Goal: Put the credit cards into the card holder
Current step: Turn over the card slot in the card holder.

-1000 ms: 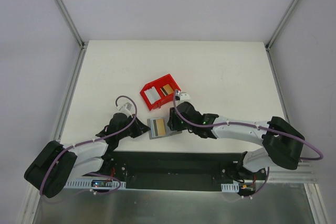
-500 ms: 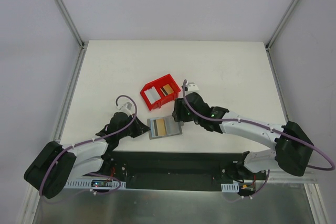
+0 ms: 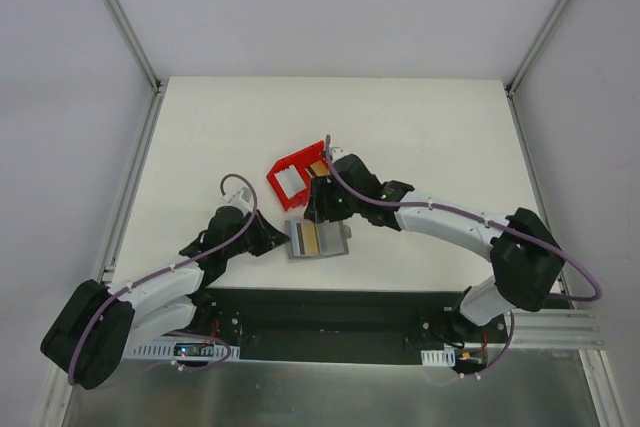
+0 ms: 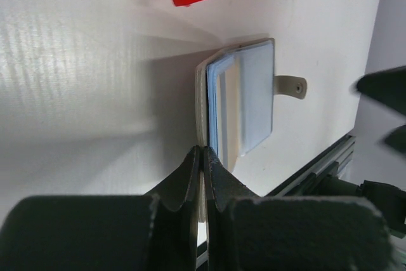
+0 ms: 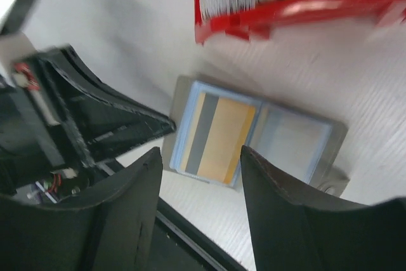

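Observation:
The grey card holder (image 3: 318,240) lies open near the table's front edge, with a gold card (image 3: 310,239) with a grey stripe in its left pocket. My left gripper (image 3: 281,238) is shut on the holder's left edge; this also shows in the left wrist view (image 4: 203,155). My right gripper (image 3: 318,203) is open and empty, hovering between the holder and the red bin (image 3: 283,165). In the right wrist view the holder (image 5: 298,141) and its gold card (image 5: 222,136) lie below the open gripper (image 5: 202,157). The bin holds a white card (image 3: 288,181) and a gold and dark card (image 3: 318,168).
The red bin (image 5: 298,6) stands just behind the holder, touching distance from my right wrist. The holder's snap tab (image 4: 291,85) sticks out on its right side. The black base rail (image 3: 330,312) runs along the table's near edge.
My right gripper has drawn back from the holder and swung left toward the red bin, jaws open. The gold card stays in the holder. My left gripper has risen a little.

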You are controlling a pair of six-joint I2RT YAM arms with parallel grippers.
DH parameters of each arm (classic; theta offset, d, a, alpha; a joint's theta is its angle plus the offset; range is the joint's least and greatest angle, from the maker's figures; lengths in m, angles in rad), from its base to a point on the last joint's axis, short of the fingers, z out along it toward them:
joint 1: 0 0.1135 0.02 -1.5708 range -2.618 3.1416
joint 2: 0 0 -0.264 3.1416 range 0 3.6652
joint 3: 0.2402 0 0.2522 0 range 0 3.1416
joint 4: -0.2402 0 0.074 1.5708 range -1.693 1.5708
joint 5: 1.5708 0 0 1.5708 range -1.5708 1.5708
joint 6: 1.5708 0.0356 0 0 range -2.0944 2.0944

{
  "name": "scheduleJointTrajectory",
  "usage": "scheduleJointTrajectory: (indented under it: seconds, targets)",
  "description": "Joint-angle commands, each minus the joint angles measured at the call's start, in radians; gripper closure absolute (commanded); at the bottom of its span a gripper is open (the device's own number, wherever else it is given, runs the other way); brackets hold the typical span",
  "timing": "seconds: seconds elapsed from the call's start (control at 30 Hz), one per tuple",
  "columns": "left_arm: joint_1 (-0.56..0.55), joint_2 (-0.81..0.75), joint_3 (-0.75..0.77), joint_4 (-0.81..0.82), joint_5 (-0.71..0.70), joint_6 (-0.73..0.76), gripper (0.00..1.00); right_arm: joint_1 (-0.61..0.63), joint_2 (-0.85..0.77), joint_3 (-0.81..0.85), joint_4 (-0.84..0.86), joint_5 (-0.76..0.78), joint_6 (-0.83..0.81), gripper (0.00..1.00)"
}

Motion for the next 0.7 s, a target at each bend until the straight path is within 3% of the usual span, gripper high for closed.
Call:
scheduleJointTrajectory:
  seconds: [0.0,0.23,0.67]
  targets:
    - [0.004,-0.049,0.048,-0.034,0.036,-0.03,1.0,0.037,0.051,-0.06,-0.017,-0.113,0.081,0.46]
    - [0.004,-0.066,0.048,-0.042,0.048,-0.039,1.0,0.108,0.132,-0.051,0.023,-0.094,0.123,0.45]
    - [0.004,-0.097,0.054,-0.063,0.05,-0.05,1.0,0.132,0.224,0.004,-0.012,-0.002,0.106,0.43]
